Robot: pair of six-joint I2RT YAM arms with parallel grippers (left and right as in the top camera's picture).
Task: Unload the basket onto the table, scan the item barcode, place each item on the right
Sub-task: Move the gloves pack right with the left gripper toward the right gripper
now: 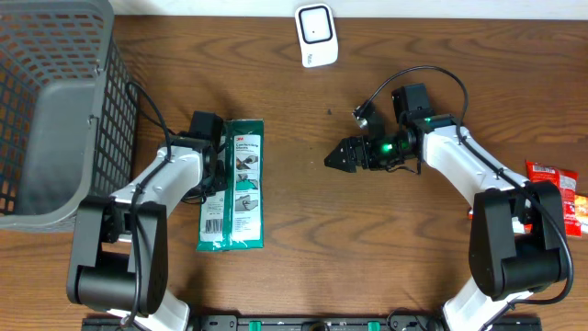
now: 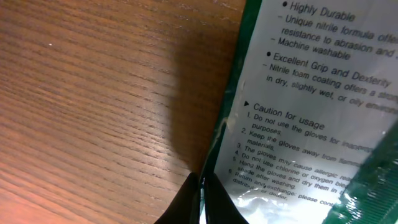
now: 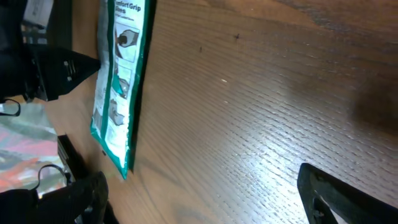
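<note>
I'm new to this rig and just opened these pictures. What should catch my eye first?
A flat green-and-white glove package lies left of centre on the brown wooden table, the left gripper pinched shut on its left edge. The right gripper hangs open at mid-table, a green light glowing behind it. A white rounded scanner sits at the far edge, a grey mesh basket at far left.

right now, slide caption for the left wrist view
Left jaws shut on the glove package edge, caution text legible, wooden table behind.
</note>
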